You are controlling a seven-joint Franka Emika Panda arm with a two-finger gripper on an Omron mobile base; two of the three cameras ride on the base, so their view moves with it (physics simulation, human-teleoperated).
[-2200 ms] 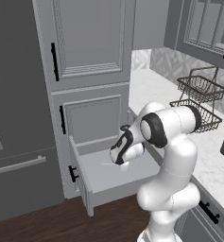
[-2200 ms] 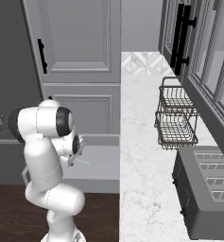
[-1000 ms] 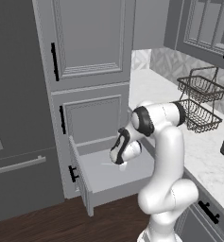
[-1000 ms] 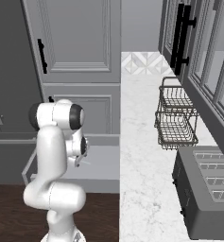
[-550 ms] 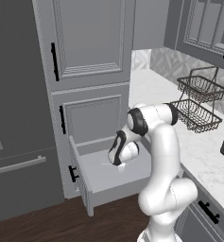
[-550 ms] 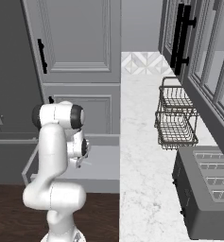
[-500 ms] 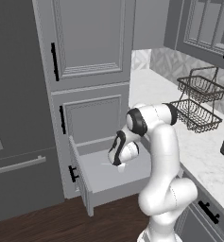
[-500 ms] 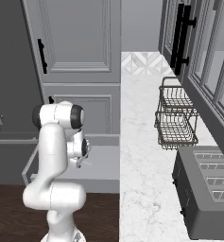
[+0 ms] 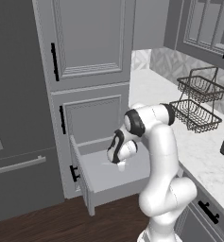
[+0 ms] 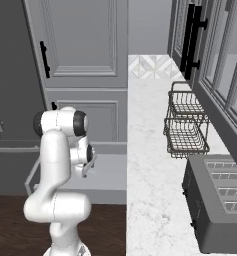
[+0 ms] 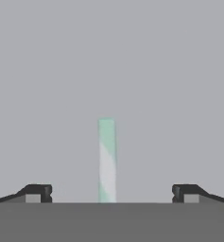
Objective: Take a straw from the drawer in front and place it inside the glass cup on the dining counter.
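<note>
Rendered kitchen, grey panelled cabinets, marble counter, wire baskets, toaster

The left base view looks from behind and left of the arm, forward and down into the open drawer. The right base view looks from behind on the right, over the marble counter beside the drawer. The hand view faces the drawer floor from very near.
</note>
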